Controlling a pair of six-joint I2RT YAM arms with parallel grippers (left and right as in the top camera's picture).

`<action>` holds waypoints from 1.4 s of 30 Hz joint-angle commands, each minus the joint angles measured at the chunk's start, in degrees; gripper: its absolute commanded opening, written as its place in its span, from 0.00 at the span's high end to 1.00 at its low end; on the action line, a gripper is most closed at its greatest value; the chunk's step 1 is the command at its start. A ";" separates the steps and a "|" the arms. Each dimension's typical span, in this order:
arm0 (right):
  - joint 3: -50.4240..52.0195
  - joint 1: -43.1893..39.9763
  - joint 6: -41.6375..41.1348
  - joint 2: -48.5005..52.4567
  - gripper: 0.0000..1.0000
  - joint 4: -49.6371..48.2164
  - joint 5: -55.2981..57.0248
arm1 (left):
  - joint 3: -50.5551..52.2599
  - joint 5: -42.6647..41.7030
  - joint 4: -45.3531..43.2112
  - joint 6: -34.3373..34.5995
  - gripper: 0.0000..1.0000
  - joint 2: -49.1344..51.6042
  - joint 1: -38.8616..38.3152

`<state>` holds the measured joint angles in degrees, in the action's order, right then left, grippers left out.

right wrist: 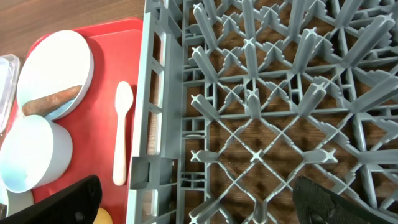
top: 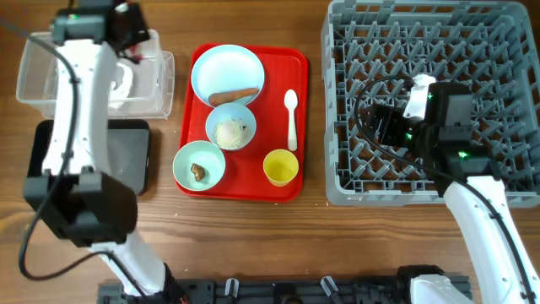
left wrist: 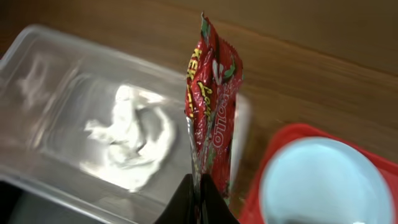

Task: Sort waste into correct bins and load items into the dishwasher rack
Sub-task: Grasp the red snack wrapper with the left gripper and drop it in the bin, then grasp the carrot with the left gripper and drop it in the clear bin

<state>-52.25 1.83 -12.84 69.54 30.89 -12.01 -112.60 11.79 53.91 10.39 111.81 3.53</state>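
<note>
My left gripper (left wrist: 200, 183) is shut on the red-and-white wrapper (left wrist: 211, 93) and holds it above the right end of the clear tub (left wrist: 50, 68), where the white tissue (left wrist: 134, 140) lies. In the overhead view this gripper (top: 131, 34) is over the tub (top: 34, 76). My right gripper (right wrist: 199, 205) is open and empty above the grey dishwasher rack (top: 506, 177). On the red tray (top: 287, 63) are the plate (top: 228, 67) with the sausage stick (top: 234, 96), a bowl of rice (top: 230, 128), a bowl (top: 187, 160) with a brown lump (top: 198, 171), the yellow cup (top: 280, 166) and the white spoon (top: 292, 118).
The black tray (top: 126, 156) lies at the left in front of the tub, partly under my left arm. The rack's left wall (right wrist: 155, 124) stands between my right gripper and the red tray. Bare wood lies along the front edge.
</note>
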 commanded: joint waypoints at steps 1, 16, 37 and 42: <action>-0.87 0.09 -0.85 0.37 0.00 0.04 -0.98 | 1.40 1.70 -1.05 5.07 0.96 5.99 5.84; -0.87 0.09 -0.90 0.37 0.00 0.02 -0.98 | 1.05 -18.01 -0.20 -17.44 0.07 2.40 0.33; -0.87 0.09 -0.85 0.37 0.00 0.46 -0.98 | 1.29 -17.09 3.19 -47.67 0.20 22.75 -16.37; -0.87 0.09 -0.83 0.37 0.00 0.46 -0.98 | 1.29 -17.09 1.79 -47.67 0.34 22.99 -16.37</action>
<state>-52.25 1.83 -12.86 69.54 31.31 -12.01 -111.26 -5.63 56.36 -36.21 134.04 -13.08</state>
